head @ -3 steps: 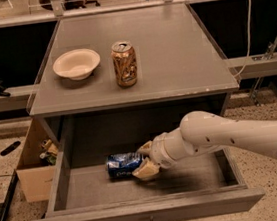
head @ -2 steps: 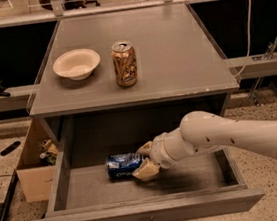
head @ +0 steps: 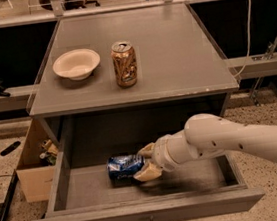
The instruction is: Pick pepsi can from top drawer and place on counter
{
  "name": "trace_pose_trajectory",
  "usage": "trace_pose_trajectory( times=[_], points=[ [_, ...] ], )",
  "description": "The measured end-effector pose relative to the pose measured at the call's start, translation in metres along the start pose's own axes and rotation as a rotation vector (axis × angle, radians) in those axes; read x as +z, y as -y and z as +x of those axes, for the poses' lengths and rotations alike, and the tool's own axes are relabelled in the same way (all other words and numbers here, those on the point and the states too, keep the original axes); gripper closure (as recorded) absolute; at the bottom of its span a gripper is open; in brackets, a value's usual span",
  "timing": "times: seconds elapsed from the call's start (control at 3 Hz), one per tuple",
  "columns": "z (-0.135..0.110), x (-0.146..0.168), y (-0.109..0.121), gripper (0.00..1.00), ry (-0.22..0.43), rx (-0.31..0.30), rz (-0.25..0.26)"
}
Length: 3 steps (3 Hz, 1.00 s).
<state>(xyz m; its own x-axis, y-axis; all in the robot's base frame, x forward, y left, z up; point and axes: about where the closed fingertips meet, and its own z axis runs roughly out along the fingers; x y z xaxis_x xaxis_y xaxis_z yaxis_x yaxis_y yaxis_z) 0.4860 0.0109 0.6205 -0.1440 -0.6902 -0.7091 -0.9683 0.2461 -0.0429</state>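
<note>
pepsi can [head: 121, 167] in gripper [head: 142, 164], drawer [head: 116, 219] centre

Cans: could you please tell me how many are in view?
2. The gold-brown can stands on the counter; the pepsi can lies in the top drawer, between the gripper's jaws. The cardboard box might hide more.

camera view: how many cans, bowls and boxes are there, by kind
cans: 2 (pepsi can in the top drawer, with the pincer closed on it; gold-brown can on the counter)
bowls: 1 (white bowl on the counter)
boxes: 1 (cardboard box on the floor beside the drawer)
total: 4
</note>
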Motion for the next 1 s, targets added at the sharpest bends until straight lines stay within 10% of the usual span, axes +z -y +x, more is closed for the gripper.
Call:
trace_pose_trajectory(
  times=[1.0],
  points=[
    [-0.083,-0.155,-0.052,1.00,0.083,-0.149,0.154]
  ],
)
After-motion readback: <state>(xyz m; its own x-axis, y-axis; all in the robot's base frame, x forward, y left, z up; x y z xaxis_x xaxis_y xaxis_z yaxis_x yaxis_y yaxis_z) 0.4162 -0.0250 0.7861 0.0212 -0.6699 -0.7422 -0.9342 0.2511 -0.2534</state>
